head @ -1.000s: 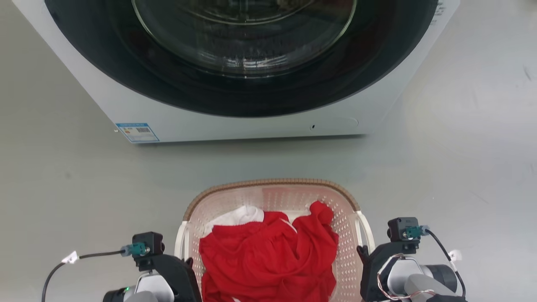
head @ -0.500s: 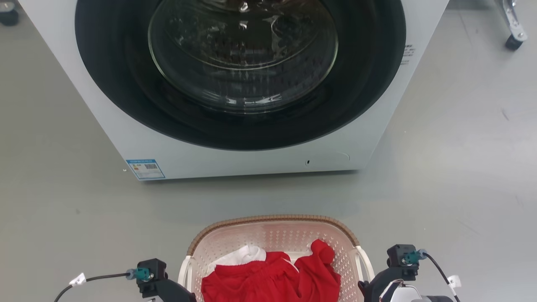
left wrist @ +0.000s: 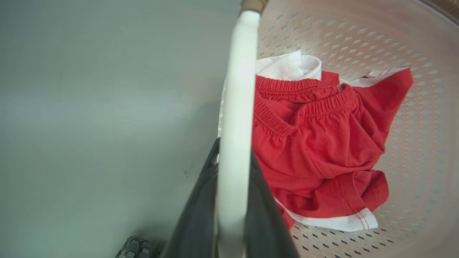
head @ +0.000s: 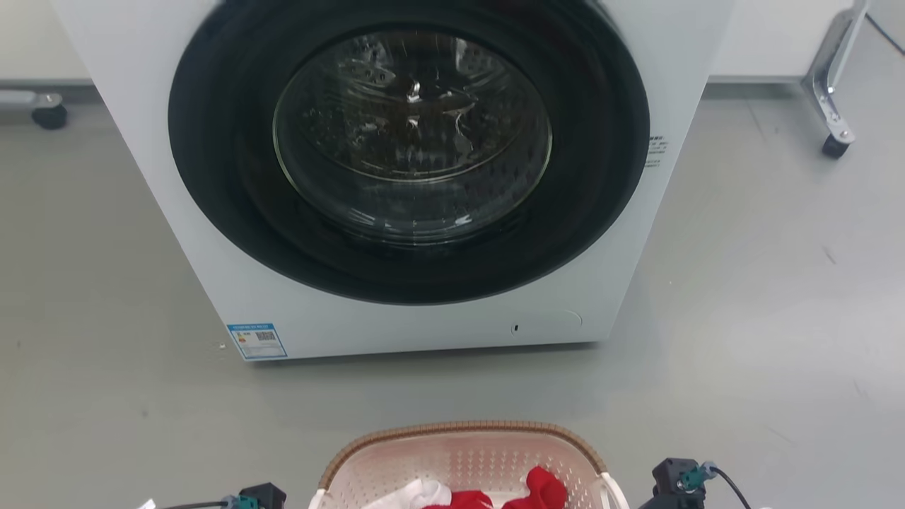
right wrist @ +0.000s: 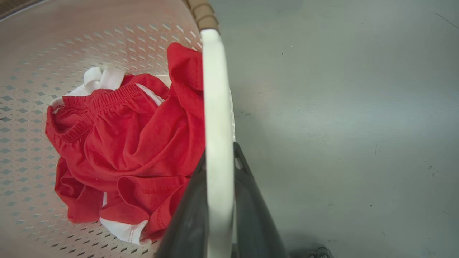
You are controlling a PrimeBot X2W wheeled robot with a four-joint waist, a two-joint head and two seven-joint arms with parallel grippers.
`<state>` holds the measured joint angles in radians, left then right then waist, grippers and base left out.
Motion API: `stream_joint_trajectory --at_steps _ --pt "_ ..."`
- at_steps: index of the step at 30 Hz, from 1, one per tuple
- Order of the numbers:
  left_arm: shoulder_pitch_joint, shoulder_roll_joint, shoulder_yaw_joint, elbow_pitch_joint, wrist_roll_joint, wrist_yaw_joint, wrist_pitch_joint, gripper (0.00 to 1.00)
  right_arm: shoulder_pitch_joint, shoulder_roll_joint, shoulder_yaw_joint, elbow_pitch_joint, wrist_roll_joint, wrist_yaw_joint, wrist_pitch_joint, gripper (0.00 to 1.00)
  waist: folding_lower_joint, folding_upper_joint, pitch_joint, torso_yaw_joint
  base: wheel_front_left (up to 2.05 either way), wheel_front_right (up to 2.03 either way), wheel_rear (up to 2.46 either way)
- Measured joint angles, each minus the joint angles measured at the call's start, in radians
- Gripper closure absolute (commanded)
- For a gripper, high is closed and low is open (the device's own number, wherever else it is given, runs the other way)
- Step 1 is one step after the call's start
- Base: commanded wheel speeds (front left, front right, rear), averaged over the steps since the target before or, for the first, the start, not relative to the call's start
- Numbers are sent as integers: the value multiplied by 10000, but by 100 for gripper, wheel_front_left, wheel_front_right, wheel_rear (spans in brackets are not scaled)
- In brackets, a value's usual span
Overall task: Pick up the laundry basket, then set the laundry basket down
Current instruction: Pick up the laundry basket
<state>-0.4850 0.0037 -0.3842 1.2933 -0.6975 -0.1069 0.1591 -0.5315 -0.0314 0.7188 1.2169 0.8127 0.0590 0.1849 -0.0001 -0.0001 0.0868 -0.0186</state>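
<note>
Here the cream, perforated plastic laundry basket (head: 463, 463) with a brown woven-look rim sits low in the head view, in front of the white front-loading washing machine (head: 212, 268). The left gripper (left wrist: 233, 150) pinches the basket's left white handle (left wrist: 238, 71) between its dark jaws. The right gripper (right wrist: 219, 150) likewise clamps the right white handle (right wrist: 213, 79). Crumpled red garments (left wrist: 322, 143) lie inside.

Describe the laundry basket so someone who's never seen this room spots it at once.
Find the white front-loading washing machine; directly in front of its round door is the laundry basket. It alone is cream and perforated, with a brown woven-look rim and red clothes inside.
</note>
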Motion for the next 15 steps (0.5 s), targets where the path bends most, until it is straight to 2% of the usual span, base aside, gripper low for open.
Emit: stream_joint_trajectory --at_steps 15 --pt "493 8 -316 -134 -531 207 276 100 312 10 148 82 245 2 322 100 1 1 -680 47 0 0 0"
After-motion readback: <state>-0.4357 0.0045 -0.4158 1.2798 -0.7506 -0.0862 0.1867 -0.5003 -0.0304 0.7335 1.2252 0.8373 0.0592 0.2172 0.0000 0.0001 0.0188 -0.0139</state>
